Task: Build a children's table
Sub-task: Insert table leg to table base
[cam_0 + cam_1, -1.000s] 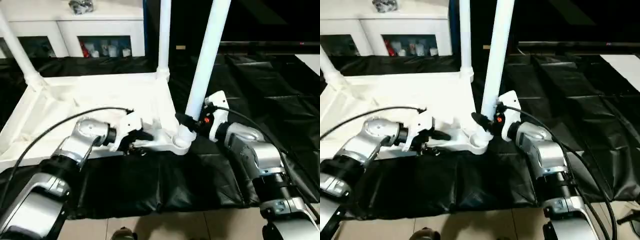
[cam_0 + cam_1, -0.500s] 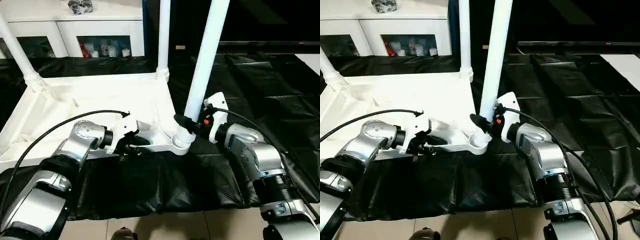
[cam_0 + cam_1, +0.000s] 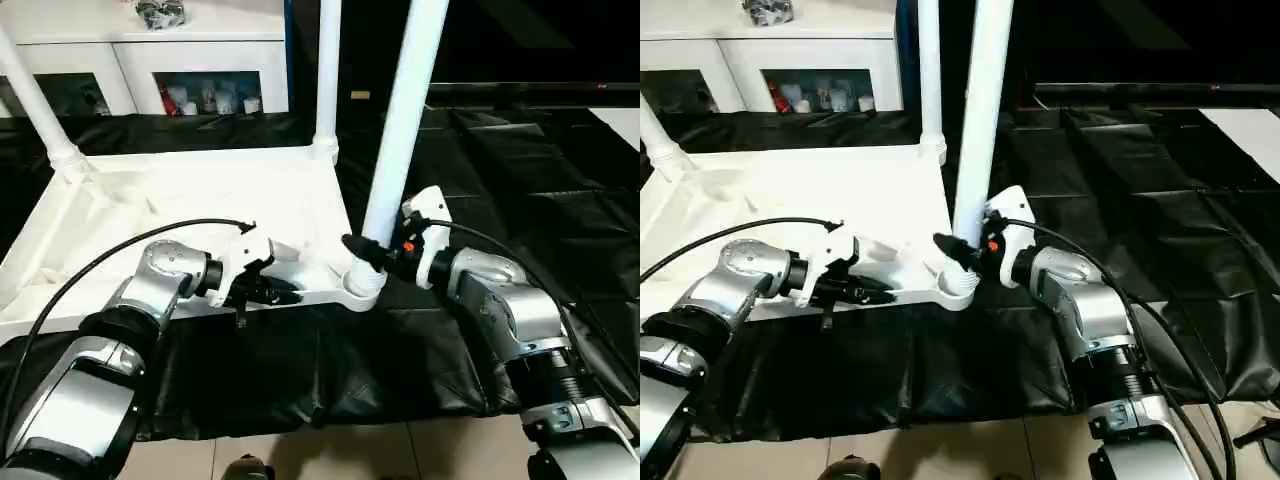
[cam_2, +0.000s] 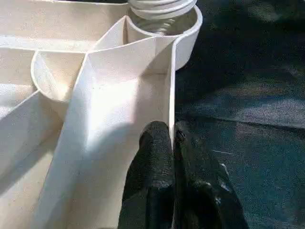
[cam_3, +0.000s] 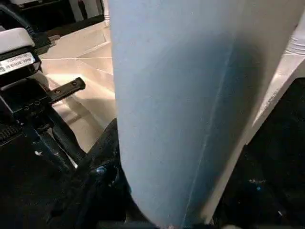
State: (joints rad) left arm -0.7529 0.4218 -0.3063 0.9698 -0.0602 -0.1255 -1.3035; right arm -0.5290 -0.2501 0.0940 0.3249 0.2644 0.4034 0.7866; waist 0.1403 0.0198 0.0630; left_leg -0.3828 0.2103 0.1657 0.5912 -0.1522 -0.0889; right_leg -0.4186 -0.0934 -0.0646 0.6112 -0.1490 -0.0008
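1. The table (image 3: 190,200) lies upside down on the black sheet (image 3: 330,360), left-centre of the head views. Two legs stand at its far corners, and a third leg (image 3: 400,130) sits in the near-right socket (image 3: 362,285).
2. Your left gripper (image 4: 172,143) is clenched on the thin rim wall just beside that socket.
3. Your right gripper (image 3: 365,252) is grasping the leg low down, just above the socket.
4. Expect hollow plastic: light, stiff, smooth and likely slippery, so the top may slide on the sheet.
5. Hold the rim or ribs to brace. Grip the leg low; a high hold would lever it.
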